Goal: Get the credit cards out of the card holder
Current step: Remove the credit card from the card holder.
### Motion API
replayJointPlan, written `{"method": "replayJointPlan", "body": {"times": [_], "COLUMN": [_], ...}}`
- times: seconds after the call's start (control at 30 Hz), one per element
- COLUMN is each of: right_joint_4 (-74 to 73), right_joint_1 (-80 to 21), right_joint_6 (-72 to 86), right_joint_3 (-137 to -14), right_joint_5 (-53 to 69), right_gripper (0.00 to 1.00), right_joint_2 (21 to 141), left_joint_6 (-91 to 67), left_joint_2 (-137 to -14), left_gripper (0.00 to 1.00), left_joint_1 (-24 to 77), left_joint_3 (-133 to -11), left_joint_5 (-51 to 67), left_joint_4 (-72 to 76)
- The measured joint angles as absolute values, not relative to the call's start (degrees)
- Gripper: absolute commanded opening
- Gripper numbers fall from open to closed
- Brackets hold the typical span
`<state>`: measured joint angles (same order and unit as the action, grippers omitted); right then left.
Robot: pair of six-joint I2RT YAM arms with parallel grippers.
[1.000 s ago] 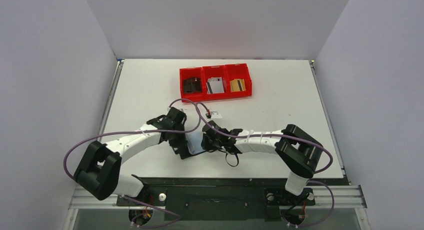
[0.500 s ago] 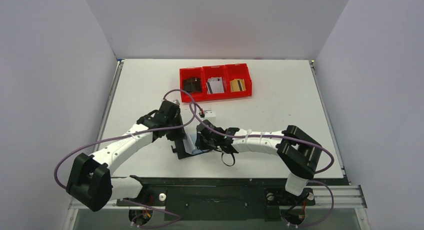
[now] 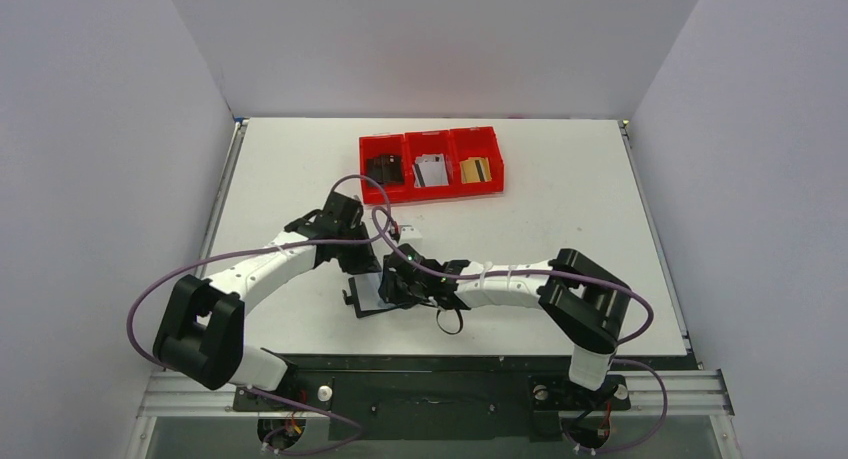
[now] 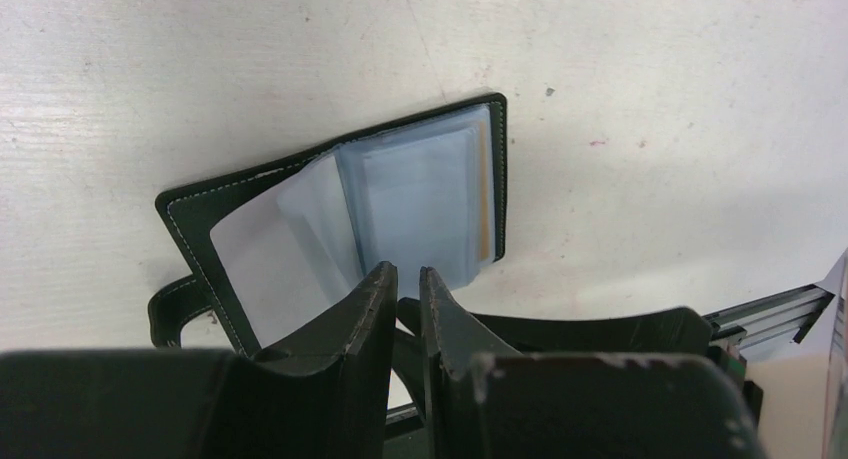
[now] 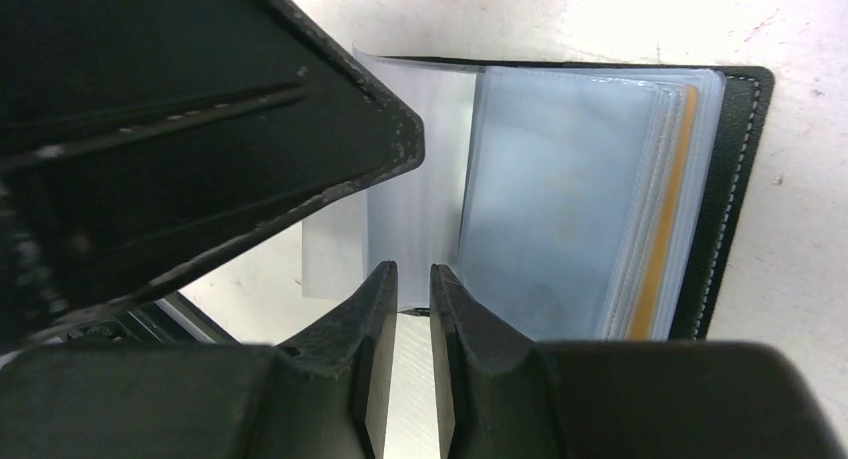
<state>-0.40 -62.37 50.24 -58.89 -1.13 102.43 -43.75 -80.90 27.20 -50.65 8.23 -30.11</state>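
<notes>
1. Lying open on the white table (image 3: 560, 209) near the arms, the card holder (image 3: 368, 301) shows its clear sleeves (image 5: 560, 209), with a gold card (image 5: 668, 229) tucked inside.
2. Just above them, the left gripper (image 4: 406, 272) has its fingers nearly together and empty.
3. The right gripper (image 5: 412, 271) pinches one sleeve.
4. More cards (image 3: 432, 171) sit in the red bins (image 3: 432, 192).

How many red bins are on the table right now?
3, in a row at the table's far edge: left bin, middle bin, right bin. None look hidden.
</notes>
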Motion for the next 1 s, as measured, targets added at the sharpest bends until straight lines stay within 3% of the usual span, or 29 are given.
{"method": "replayJointPlan", "body": {"times": [0.17, 0.47, 1.0], "right_joint_4": [0.43, -3.44, -6.83], "right_joint_1": [-62.65, -62.65, -61.17], "right_joint_6": [50.41, 50.17, 50.48], "right_joint_3": [-58.63, -58.00, -58.72], "right_joint_5": [-1.21, -5.34, -7.73], "right_gripper": [0.17, 0.31, 0.46], "right_joint_2": [102.74, 100.71, 101.67], "left_joint_6": [-43.83, -42.41, -42.35], "left_joint_2": [-82.21, -82.30, -82.30], "left_gripper": [0.00, 0.00, 0.00], "left_joint_1": [26.79, 26.61, 25.80], "left_joint_3": [-47.66, -42.44, -39.70], "left_joint_5": [7.99, 5.34, 6.07], "left_joint_4": [-28.64, -27.51, -24.69]}}
